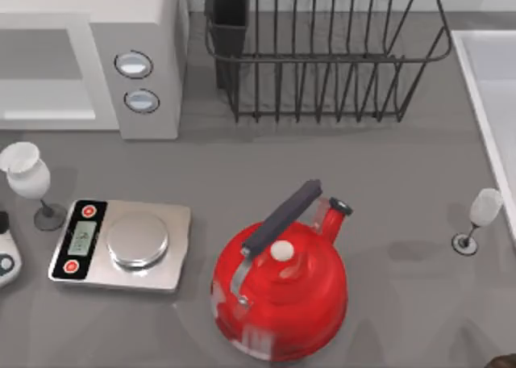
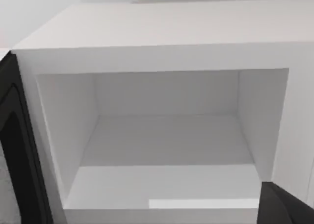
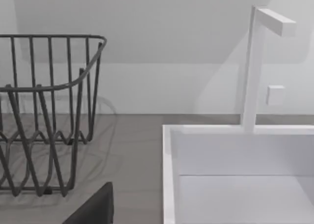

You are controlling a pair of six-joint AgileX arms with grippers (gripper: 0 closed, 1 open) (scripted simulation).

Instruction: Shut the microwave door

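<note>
The microwave [image 1: 145,29] stands at the table's back left, a white box with a grey control panel [image 1: 139,81] bearing two round dials. Its cavity [image 2: 167,140] is open and empty. A dark panel [image 2: 17,155] stands out from one side of the opening in the left wrist view; it looks like the inner face of the microwave door, swung open. A dark part of my left gripper [image 2: 287,207] shows close in front of the cavity. My right arm [image 1: 504,361] sits at the table's front right corner, and a dark part of its gripper [image 3: 95,209] shows in the right wrist view.
A black wire dish rack [image 1: 322,53] stands at the back middle. A red kettle [image 1: 282,291] sits front centre and steel kitchen scales [image 1: 121,245] front left. One wine glass [image 1: 28,178] is at the left, another [image 1: 482,215] at the right beside the white sink [image 1: 484,85].
</note>
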